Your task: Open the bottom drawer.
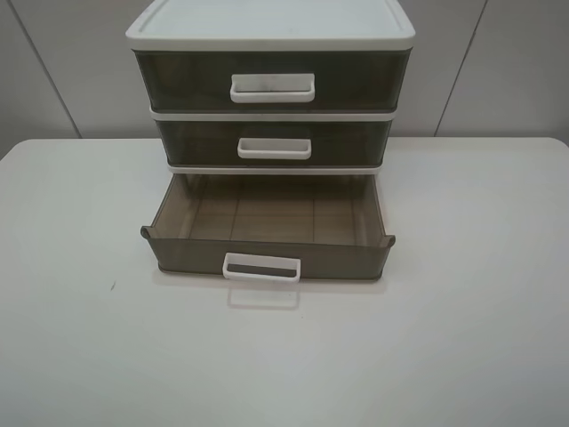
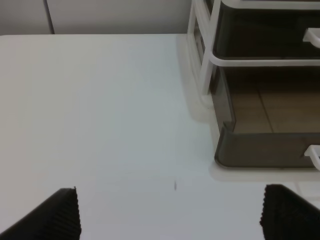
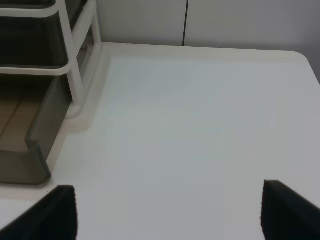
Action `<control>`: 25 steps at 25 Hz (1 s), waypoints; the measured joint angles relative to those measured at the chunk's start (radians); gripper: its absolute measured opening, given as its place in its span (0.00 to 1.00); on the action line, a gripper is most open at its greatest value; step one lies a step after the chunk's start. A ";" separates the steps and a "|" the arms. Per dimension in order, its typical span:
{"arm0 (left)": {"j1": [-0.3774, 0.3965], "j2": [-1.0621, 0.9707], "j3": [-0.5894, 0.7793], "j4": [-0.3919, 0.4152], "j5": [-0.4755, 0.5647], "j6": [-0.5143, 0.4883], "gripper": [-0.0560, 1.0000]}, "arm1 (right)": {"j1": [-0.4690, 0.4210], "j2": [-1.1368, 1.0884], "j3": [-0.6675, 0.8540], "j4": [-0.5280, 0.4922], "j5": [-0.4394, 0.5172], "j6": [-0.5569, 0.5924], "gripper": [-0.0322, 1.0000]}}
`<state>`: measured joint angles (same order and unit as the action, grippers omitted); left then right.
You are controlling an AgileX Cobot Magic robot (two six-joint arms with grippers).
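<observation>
Both wrist views crop the bottom drawer (image 2: 270, 150) (its handle mostly cut off).

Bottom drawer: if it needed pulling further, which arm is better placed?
Marginally the left. The bottom drawer is already out; both end effectors, left and right, are open and clear, but only the left wrist view shows the handle.

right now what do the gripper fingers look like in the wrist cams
Only fingertips show. Left gripper: two black wedge-shaped fingers with fine ribbed edges. Right gripper: matching black fingers, ribbing along the inner edges. No cables, markings or arm links are visible in any view.
</observation>
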<state>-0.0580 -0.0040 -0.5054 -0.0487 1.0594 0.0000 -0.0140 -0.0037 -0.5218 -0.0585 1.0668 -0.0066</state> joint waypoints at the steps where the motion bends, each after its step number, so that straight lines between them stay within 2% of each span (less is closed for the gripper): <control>1: 0.000 0.000 0.000 0.000 0.000 0.000 0.76 | -0.001 0.000 0.000 0.000 0.000 -0.002 0.74; 25: 0.000 0.000 0.000 0.000 0.000 0.000 0.76 | -0.002 0.000 0.000 0.000 0.000 -0.005 0.74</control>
<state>-0.0580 -0.0040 -0.5054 -0.0487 1.0594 0.0000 -0.0160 -0.0037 -0.5218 -0.0585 1.0668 -0.0121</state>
